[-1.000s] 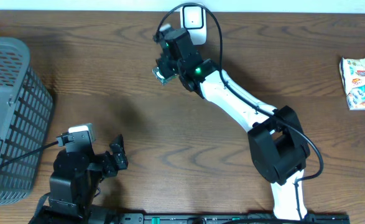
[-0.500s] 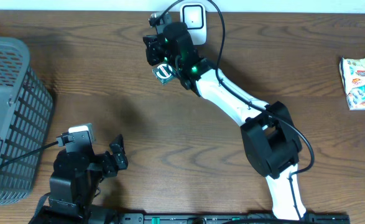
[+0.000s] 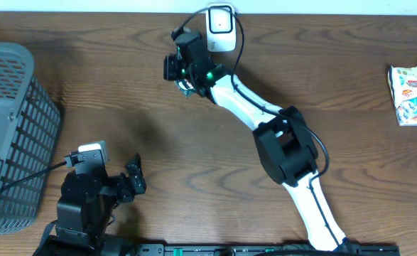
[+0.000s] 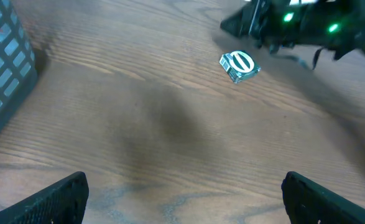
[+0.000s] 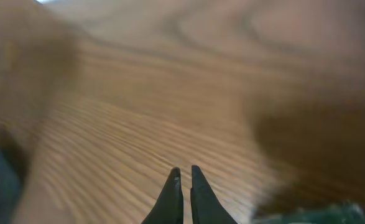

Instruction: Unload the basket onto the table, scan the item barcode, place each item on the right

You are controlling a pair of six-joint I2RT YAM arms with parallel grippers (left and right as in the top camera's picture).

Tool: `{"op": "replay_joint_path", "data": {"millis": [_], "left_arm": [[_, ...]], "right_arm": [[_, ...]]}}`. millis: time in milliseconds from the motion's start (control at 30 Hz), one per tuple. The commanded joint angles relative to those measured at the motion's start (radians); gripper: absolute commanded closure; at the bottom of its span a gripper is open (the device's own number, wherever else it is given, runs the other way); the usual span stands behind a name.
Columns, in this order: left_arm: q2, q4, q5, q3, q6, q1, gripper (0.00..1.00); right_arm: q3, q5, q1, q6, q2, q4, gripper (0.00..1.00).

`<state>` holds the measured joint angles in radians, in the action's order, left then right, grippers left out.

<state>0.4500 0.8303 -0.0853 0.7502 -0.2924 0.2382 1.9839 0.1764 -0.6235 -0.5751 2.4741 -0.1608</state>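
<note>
The item (image 3: 186,86) is a small green and white packet lying flat on the wooden table at the back, just in front of the white scanner (image 3: 221,21). The left wrist view shows the item (image 4: 239,65) on the wood with a barcode on its side. My right gripper (image 3: 170,68) hovers right beside it, pointing left and shut with nothing between its fingers. In the blurred right wrist view the shut right gripper (image 5: 184,172) is over bare wood, with a green edge at the bottom right. My left gripper (image 3: 133,178) rests near the front left, open and empty, far from the item.
A grey mesh basket (image 3: 9,135) stands at the left edge, its corner also in the left wrist view (image 4: 2,68). Snack packets (image 3: 414,89) lie at the far right. The right arm's white link (image 3: 244,107) stretches diagonally across the table's middle.
The right arm has lowered its wrist and shifted it slightly left and its jaws have closed fully. The item lies in about the same spot. The left arm has not moved.
</note>
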Motion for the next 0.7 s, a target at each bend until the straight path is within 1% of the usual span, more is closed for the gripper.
{"op": "replay_joint_path", "data": {"millis": [0,267,433,667], "left_arm": [[-0.001,-0.002,-0.013,0.0,-0.005,0.0,0.02],[-0.002,-0.002,-0.013,0.0,-0.005,0.0,0.02],[-0.002,-0.002,-0.013,0.0,-0.005,0.0,0.02],[-0.002,-0.002,-0.013,0.0,-0.005,0.0,0.02]], "right_arm": [[0.012,-0.055,0.008,-0.03,-0.001,-0.025,0.99],[0.012,-0.096,0.016,-0.03,0.014,-0.082,0.99],[0.012,-0.154,0.018,-0.025,0.018,-0.166,0.99],[0.012,-0.159,0.027,0.073,0.009,-0.298,0.99]]}}
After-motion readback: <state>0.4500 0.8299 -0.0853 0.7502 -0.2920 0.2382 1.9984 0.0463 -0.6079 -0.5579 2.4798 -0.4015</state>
